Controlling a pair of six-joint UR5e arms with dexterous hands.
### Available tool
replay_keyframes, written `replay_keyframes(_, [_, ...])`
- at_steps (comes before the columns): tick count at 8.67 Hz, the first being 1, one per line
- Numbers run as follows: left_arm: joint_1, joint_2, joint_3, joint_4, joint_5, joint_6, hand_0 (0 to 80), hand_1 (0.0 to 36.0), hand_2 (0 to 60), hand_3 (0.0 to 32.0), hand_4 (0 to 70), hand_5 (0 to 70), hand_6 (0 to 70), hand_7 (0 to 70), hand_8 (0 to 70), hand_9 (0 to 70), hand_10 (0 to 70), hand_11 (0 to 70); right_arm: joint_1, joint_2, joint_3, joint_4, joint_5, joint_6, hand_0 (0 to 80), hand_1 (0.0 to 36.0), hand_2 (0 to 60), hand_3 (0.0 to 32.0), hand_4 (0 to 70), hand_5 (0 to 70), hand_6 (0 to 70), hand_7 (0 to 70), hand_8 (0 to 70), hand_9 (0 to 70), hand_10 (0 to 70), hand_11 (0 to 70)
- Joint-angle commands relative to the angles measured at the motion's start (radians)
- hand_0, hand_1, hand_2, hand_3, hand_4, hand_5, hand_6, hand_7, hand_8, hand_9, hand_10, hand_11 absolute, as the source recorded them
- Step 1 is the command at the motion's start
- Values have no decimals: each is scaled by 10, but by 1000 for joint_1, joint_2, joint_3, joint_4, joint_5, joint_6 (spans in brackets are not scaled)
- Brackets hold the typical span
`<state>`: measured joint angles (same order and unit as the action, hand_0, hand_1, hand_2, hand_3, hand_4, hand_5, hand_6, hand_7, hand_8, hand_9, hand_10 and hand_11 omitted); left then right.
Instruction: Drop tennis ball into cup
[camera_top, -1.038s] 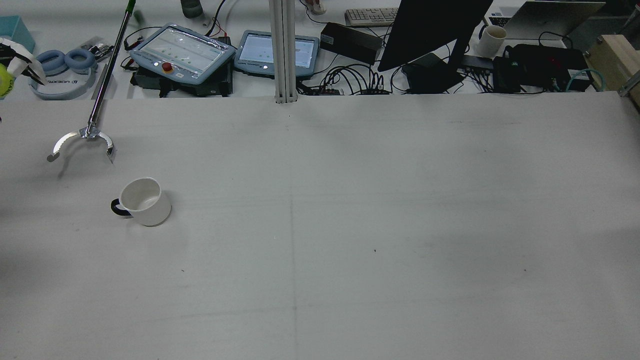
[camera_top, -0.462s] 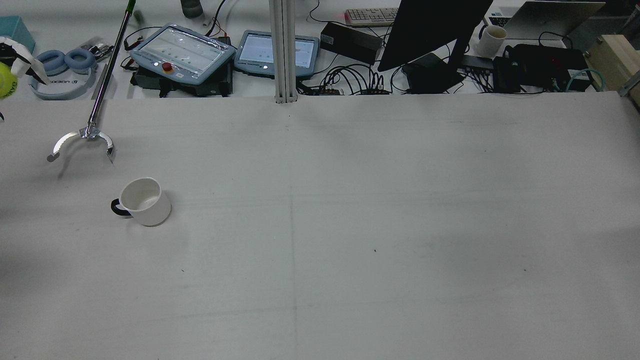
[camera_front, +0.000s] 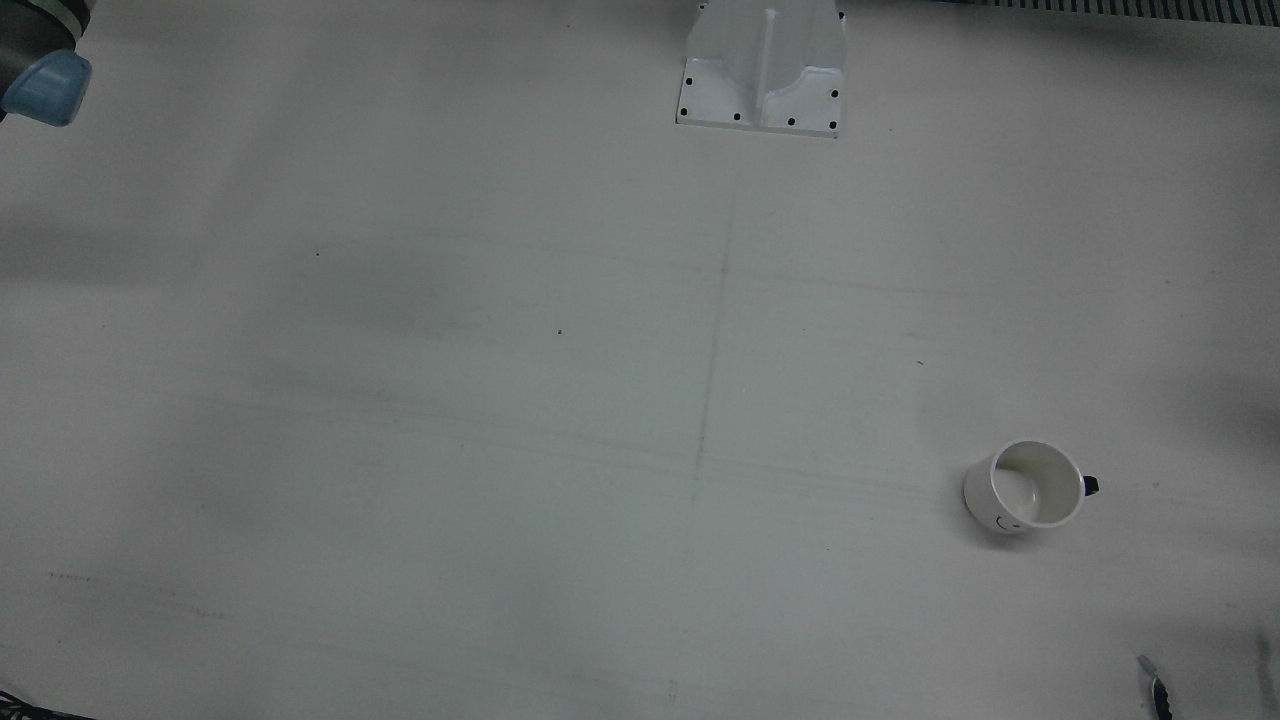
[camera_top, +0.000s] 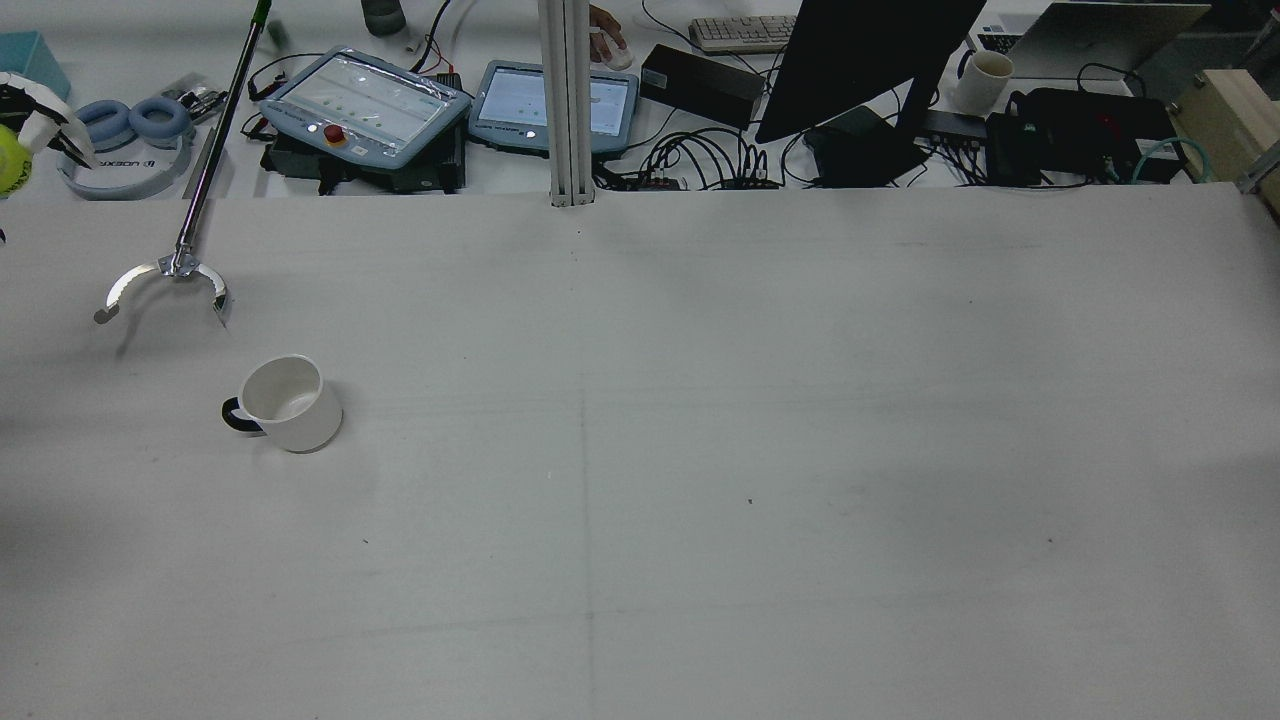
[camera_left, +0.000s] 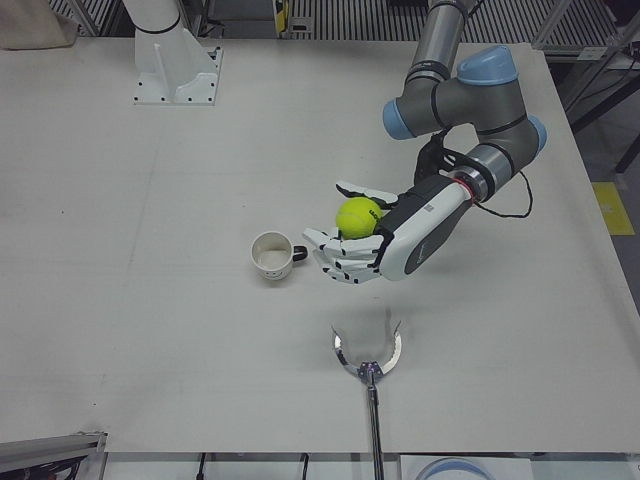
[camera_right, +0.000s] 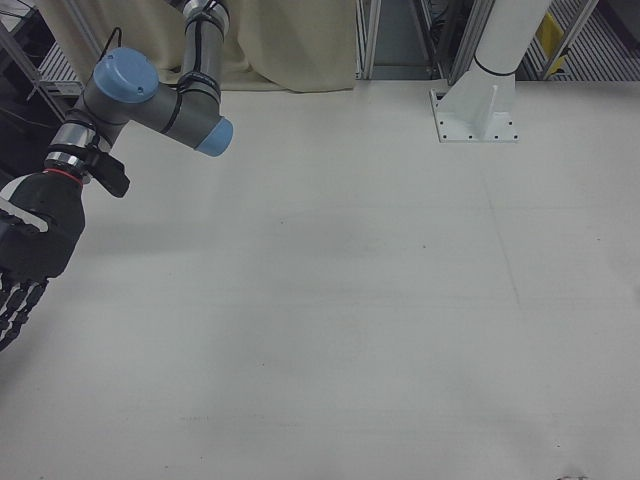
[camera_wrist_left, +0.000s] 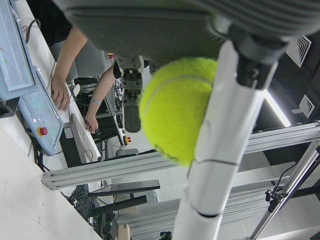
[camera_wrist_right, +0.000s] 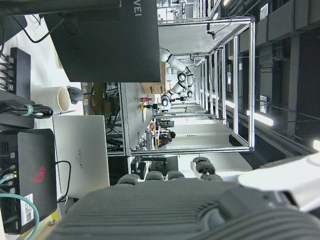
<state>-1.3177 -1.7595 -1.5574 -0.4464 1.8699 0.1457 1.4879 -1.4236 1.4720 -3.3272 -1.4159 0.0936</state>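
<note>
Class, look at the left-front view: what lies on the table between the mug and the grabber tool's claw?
Nothing: bare table separates the mug from the claw.

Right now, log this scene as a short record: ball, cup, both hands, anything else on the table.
ball: yellow-green felt tennis ball, held in the left hand, off the table
cup: white ceramic mug with dark handle, upright, empty, beside the left hand
right hand: holds nothing, fingers apart, far from the mug
other: metal reacher claw on a pole, open, on the table
</note>
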Motion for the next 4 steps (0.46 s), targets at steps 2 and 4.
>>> replay_keyframes(2, [0, 0, 5, 0, 0, 0, 800, 360, 14, 0, 413, 228, 454, 618, 290, 404, 224, 371, 0, 0, -1, 0, 0, 0, 0, 0, 0, 0, 0, 0, 0, 0, 0, 0, 0, 0])
replay_keyframes(4, [-3, 0, 81, -9, -2, 0, 800, 360, 2, 0, 404, 243, 537, 594, 308, 402, 227, 376, 0, 0, -1, 0, 0, 2, 0, 0, 0, 0, 0, 0, 0, 0, 0, 0, 0, 0])
